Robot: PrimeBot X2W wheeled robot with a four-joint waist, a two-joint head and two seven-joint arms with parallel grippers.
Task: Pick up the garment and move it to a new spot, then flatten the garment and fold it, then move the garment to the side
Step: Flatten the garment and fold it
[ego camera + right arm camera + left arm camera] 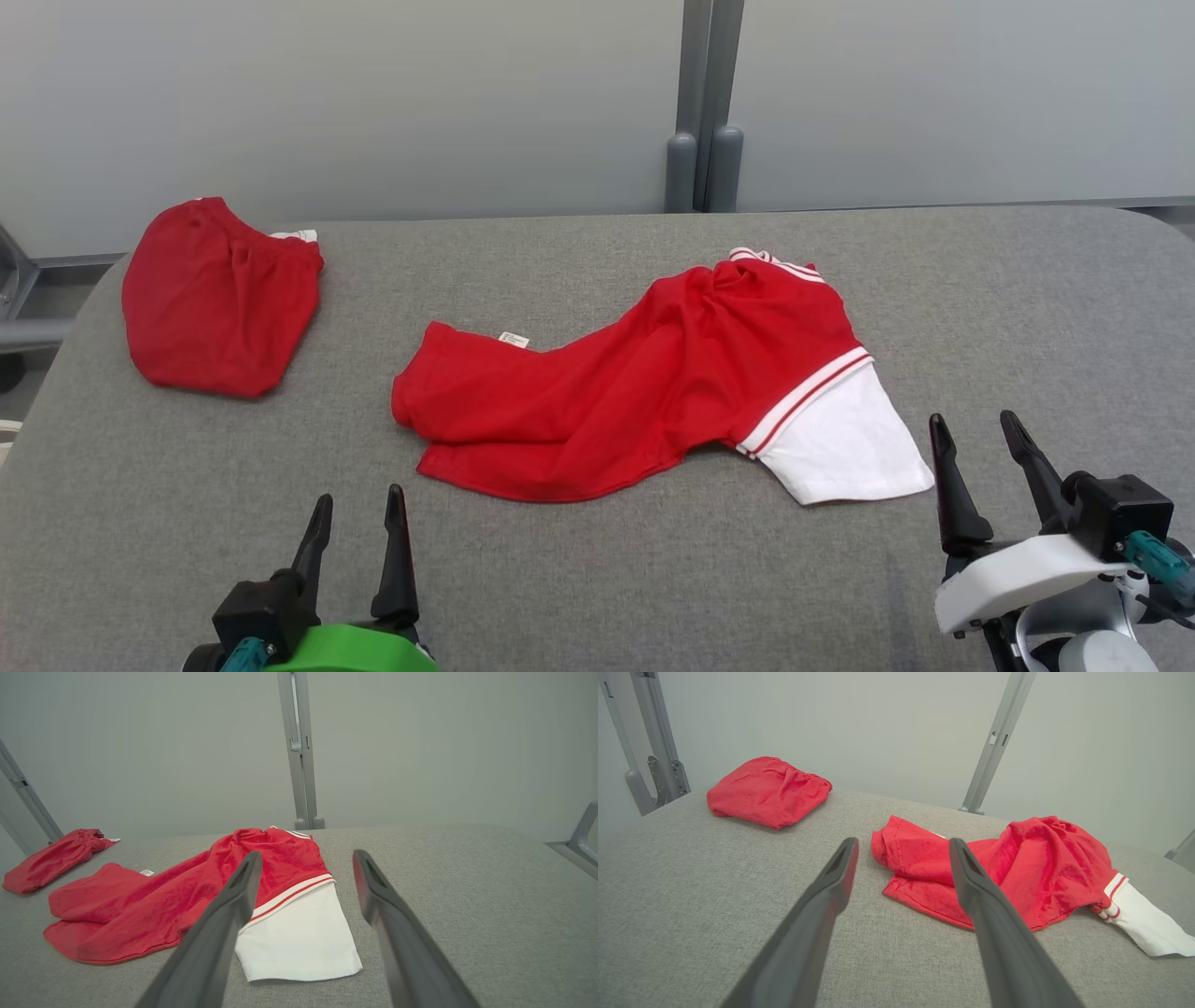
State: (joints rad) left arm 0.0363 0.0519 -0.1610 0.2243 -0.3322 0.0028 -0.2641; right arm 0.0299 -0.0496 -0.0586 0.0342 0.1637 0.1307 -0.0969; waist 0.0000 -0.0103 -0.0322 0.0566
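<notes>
**Head view:** The crumpled red knit shirt with one white sleeve and striped trim lies mid-table on the grey fabric-covered table. Its white sleeve is at the 4 o'clock end. A folded red cloth bundle sits well apart at 10 o'clock, near the table's edge. The left fingers are at 7 o'clock and the right fingers at 4 o'clock. Both pairs are spread wide, hold nothing and are clear of the cloth.
- Risk: same colour on both pieces, so a grab could hit the wrong one.
- Risk: a new spot chosen toward 10 o'clock could knock the bundle off the edge.
- Count: 2 red textiles, 1 table, 2 pairs of fingers, 2 grey posts at 12 o'clock.

**Left wrist view:** The left fingers are wide apart and empty, and the shirt's layered hem is just beyond the tips.
- Risk: the hem is stacked, so a shallow pinch probably takes only the top layer. The rest would then drag and bunch on the rough cover.
- Count: 1 shirt, 1 bundle.

**Right wrist view:** The right fingers are wide apart and empty, with the white sleeve nearest at 6 o'clock.
- Risk: lifting by the sleeve alone would leave the body trailing and twisting, which makes flattening harder.
- Risk: uneven lift between the two arms would add creases.
- Count: 1 shirt, 1 bundle, 1 sleeve showing.
</notes>
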